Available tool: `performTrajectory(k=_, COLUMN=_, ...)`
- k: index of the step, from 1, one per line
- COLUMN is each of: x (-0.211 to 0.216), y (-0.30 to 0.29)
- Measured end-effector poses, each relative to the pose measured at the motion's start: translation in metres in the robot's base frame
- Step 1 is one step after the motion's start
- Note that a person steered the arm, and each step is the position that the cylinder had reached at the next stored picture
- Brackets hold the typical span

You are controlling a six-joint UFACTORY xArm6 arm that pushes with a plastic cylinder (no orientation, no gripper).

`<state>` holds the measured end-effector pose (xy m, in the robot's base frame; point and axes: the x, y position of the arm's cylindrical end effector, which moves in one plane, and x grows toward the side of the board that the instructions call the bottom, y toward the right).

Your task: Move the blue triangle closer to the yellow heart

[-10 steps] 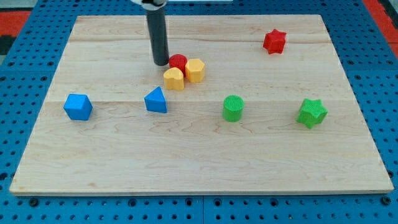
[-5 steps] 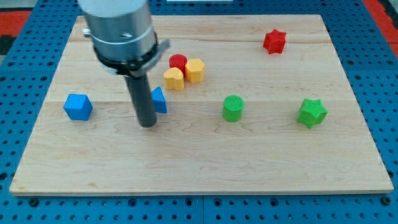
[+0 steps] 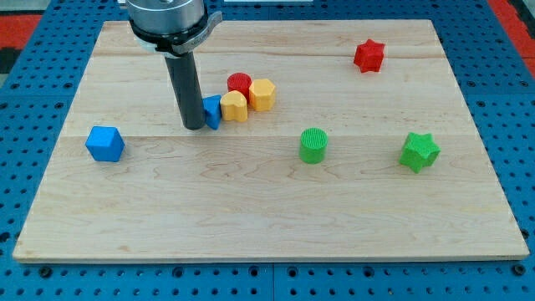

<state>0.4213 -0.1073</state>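
The blue triangle (image 3: 213, 111) lies left of centre on the board, touching the left side of the yellow heart (image 3: 235, 106). My tip (image 3: 194, 126) stands against the triangle's left side and partly hides it. A red cylinder (image 3: 240, 84) and a yellow hexagon block (image 3: 262, 94) sit right behind and beside the heart, in one tight cluster.
A blue cube (image 3: 105, 144) sits at the view's left. A green cylinder (image 3: 313, 145) is right of centre, a green star (image 3: 419, 152) at the right, a red star (image 3: 369, 55) at the top right. All rest on a wooden board (image 3: 267, 217).
My tip swung from beside the red cylinder down to below-left of the blue triangle, then pushed it up until it met the yellow heart.
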Motion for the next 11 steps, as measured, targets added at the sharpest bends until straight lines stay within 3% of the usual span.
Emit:
performTrajectory(k=6, x=0.013, y=0.045)
performTrajectory(k=11, x=-0.009, y=0.011)
